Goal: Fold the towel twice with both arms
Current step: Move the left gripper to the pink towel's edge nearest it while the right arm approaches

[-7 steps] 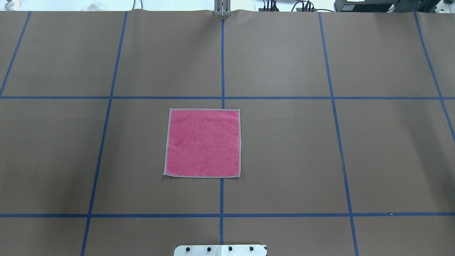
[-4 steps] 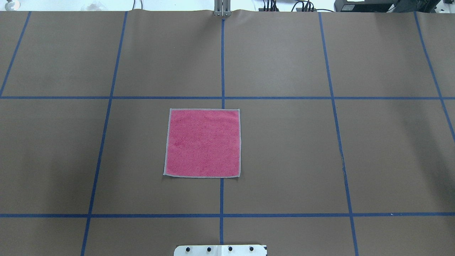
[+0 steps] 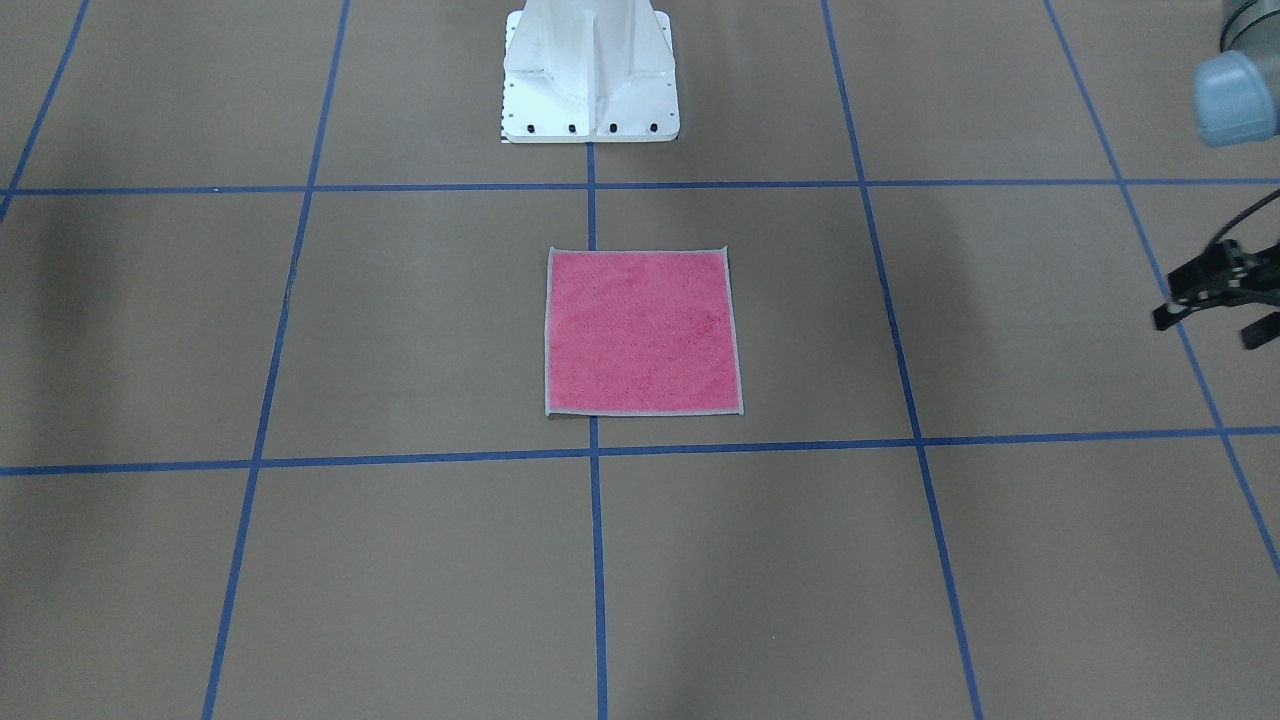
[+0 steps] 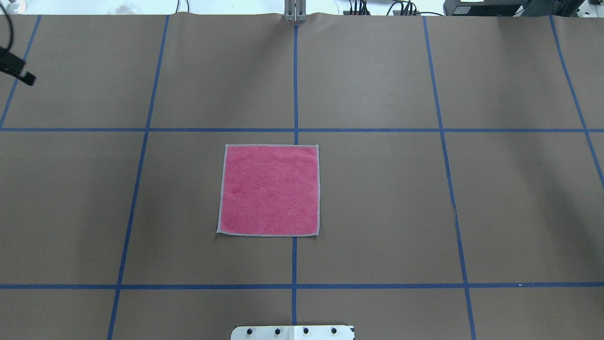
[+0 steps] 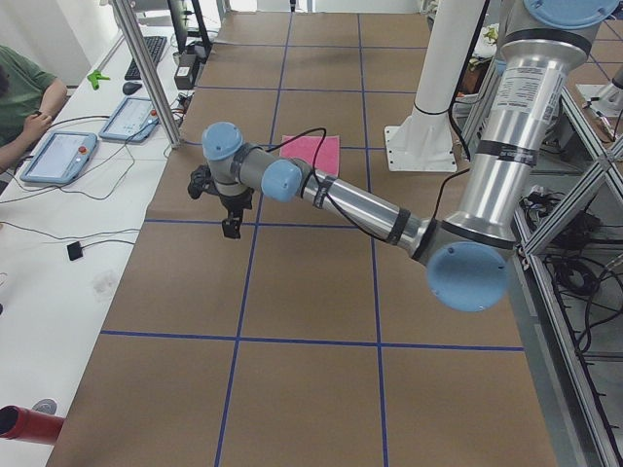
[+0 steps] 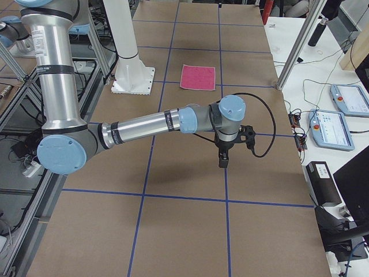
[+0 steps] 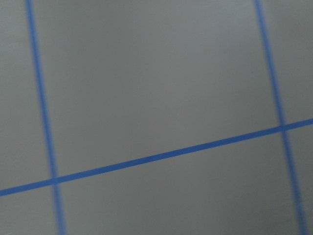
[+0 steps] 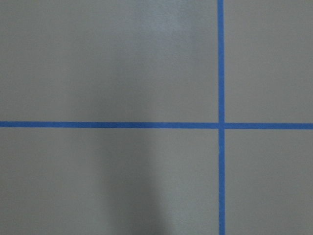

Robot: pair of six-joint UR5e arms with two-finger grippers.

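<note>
The towel (image 4: 269, 189) lies flat and unfolded, pink face up, near the table's middle; it also shows in the front view (image 3: 643, 332) and both side views (image 5: 311, 154) (image 6: 198, 77). My left gripper (image 3: 1205, 330) hangs above the table far to the towel's left, fingers spread apart and empty; its edge shows in the overhead view (image 4: 19, 71) and the front view. My right gripper (image 6: 223, 158) shows only in the right side view, far from the towel; I cannot tell whether it is open or shut.
The white pedestal base (image 3: 590, 80) stands at the robot's side of the table. Blue tape lines (image 4: 295, 259) grid the brown table cover. An operator (image 5: 19, 107) with tablets sits beyond the far edge. Both wrist views show only cover and tape.
My left gripper has come into the overhead view at its far left edge. The towel has not moved.
</note>
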